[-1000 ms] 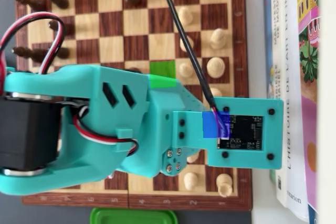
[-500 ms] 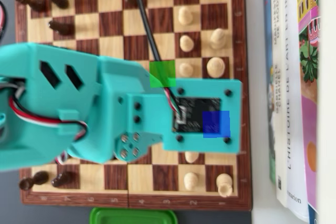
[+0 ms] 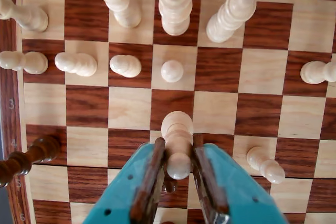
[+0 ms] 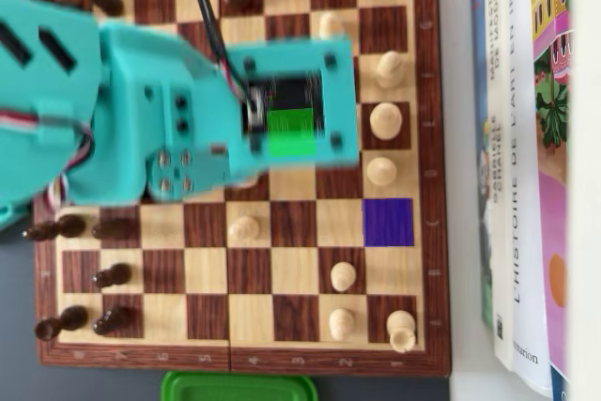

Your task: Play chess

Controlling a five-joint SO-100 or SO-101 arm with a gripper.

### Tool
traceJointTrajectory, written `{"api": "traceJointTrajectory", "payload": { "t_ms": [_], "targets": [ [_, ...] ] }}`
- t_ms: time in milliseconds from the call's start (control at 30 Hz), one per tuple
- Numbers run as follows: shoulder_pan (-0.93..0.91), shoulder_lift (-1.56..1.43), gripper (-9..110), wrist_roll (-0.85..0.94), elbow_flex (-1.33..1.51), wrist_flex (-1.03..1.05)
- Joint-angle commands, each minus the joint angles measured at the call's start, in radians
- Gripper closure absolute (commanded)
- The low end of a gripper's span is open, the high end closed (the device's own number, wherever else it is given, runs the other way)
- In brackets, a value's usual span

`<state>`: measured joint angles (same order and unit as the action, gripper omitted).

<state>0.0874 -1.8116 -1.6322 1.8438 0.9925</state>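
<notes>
In the wrist view my teal gripper (image 3: 178, 148) has its brown-padded jaws closed on the sides of a light wooden piece with a round head (image 3: 177, 135), over the middle of the chessboard (image 3: 128, 108). I cannot tell whether its base rests on the board. In the overhead view the teal arm (image 4: 188, 110) covers the gripper and that piece, above the board (image 4: 291, 274). One square is tinted purple (image 4: 387, 222), to the right of the arm.
Ahead in the wrist view stand tall light pieces (image 3: 175, 1) and light pawns (image 3: 172, 71), with another pawn (image 3: 265, 163) at the right and a dark piece (image 3: 29, 158) at the left. In the overhead view, books (image 4: 526, 138) lie right of the board and a green container (image 4: 239, 387) below it.
</notes>
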Motion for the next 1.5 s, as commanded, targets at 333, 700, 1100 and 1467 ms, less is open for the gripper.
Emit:
{"api": "traceJointTrajectory", "payload": {
  "t_ms": [333,700,1100,1467],
  "targets": [
    [0.021,-0.038,98,-0.018,0.031,-0.009],
    [0.026,0.049,98,-0.015,0.015,-0.071],
    [0.015,0.055,98,-0.011,0.015,-0.072],
    [0.014,0.130,98,-0.008,-0.034,-0.072]
  ]
}}
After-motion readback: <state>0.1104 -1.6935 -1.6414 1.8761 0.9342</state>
